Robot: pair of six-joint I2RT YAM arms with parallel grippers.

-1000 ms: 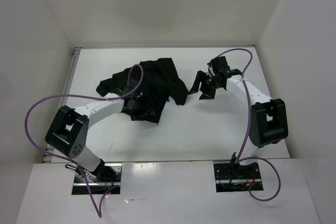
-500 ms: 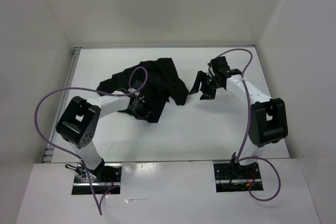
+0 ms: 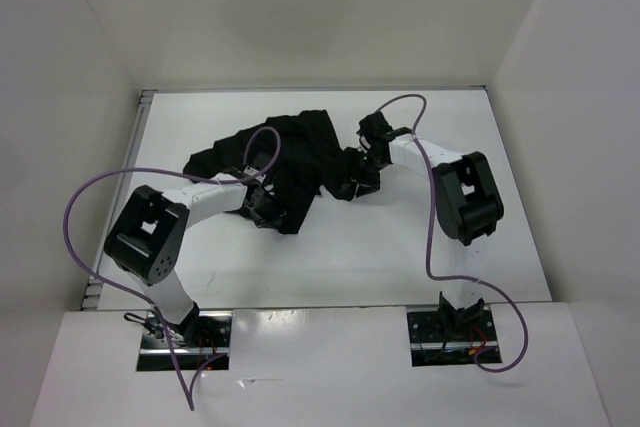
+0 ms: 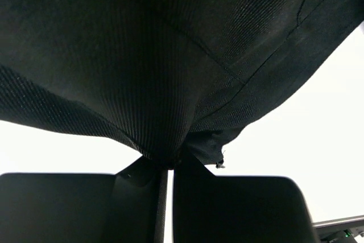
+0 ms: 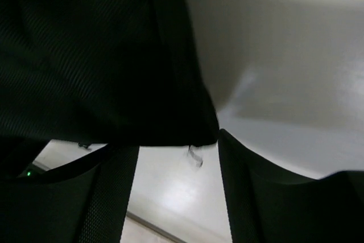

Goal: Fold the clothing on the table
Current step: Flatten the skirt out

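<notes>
Sprawling over the far middle of the table point(image 3: 420, 247), the clothing point(image 3: 305, 147) lies bunched and uneven, a black heap with lobes running left and toward the near side. It is nowhere near a flat shape, so I judge the job to be at the spreading-out step, before any fold.

The left arm point(image 3: 200, 197) and right arm point(image 3: 465, 197) reach in from the near edge and meet the heap from opposite sides, which suits pulling it out into a sheet. The left gripper point(image 3: 262, 209) sits at the heap's near-left edge, pinched tight on a fold. Its wrist view shows ribbed fabric gathered to a point between the closed fingers point(image 4: 85, 209) and draping away above them. The right gripper point(image 3: 357, 179) is at the heap's right edge with its claw wide. From its wrist camera the hem hangs across the gap between its two fingers point(image 5: 111, 197), placed so that a close would catch that edge. Whether they touch the cloth is hard to say, as that view is dark and blurred.

The tabletop is glossy white and smooth, so cloth should slide readily when dragged. Plain white walls point(image 3: 300, 17) box it in on three sides, and a thin metal strip point(image 3: 139, 142) runs down the left edge.
</notes>
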